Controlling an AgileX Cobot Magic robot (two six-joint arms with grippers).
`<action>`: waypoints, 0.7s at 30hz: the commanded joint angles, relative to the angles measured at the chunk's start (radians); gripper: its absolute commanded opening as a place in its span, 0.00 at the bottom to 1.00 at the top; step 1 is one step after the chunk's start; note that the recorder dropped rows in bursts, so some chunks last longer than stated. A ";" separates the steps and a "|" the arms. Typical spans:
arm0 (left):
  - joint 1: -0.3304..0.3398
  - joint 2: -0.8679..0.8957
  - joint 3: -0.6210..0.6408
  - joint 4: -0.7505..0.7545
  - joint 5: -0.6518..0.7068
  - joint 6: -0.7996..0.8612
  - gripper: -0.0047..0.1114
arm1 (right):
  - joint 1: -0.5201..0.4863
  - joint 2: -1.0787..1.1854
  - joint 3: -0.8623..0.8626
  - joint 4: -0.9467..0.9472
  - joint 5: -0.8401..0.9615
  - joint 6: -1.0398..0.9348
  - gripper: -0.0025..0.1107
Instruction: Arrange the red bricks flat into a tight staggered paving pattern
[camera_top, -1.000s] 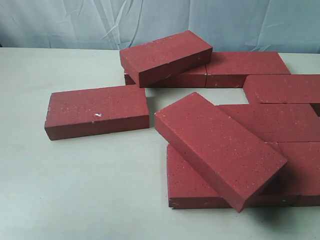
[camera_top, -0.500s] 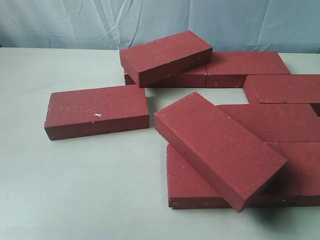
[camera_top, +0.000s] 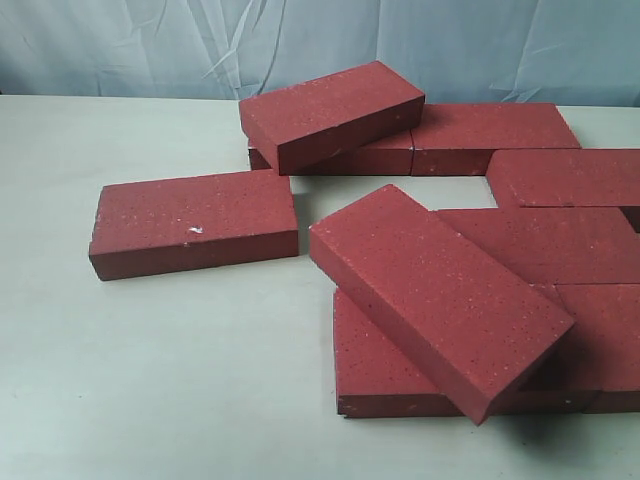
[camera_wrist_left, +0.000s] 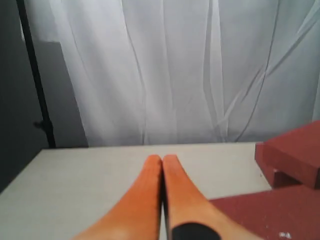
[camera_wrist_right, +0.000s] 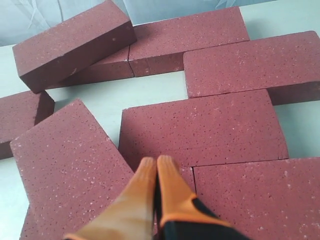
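Nothing has shifted over the last second: every one of the red bricks (camera_top: 545, 245) lies where it lay. One chipped brick (camera_top: 195, 222) sits flat and alone on the pale table (camera_top: 150, 380), apart from the rest. Right of it, across a strip of bare table, a slanted brick (camera_top: 435, 295) lies askew on top of flat ones. One of its corners overhangs their near edge, and it covers the seams beneath. Behind and to the right of the chipped brick, a propped brick (camera_top: 330, 112) rests tilted on the back row. Further right the remaining bricks lie flat, some edge to edge, with a patch of bare table between the back row and the next.

The left gripper (camera_wrist_left: 161, 160) has its orange fingers pressed together on nothing, with the chipped brick well below it, facing a white curtain (camera_wrist_left: 175, 75) and a black pole (camera_wrist_left: 35, 75). The right gripper (camera_wrist_right: 152, 161) is likewise closed and empty, above the flat bricks beside the slanted brick.
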 joint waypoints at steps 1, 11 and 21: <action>-0.001 0.193 -0.109 -0.011 0.179 0.000 0.04 | -0.003 0.005 0.005 -0.006 -0.017 -0.012 0.02; -0.001 0.383 -0.177 -0.118 0.185 -0.004 0.04 | -0.003 0.005 0.005 -0.010 -0.017 -0.014 0.02; -0.001 0.674 -0.279 -0.096 0.239 -0.007 0.04 | -0.003 0.005 0.005 -0.010 -0.017 -0.030 0.02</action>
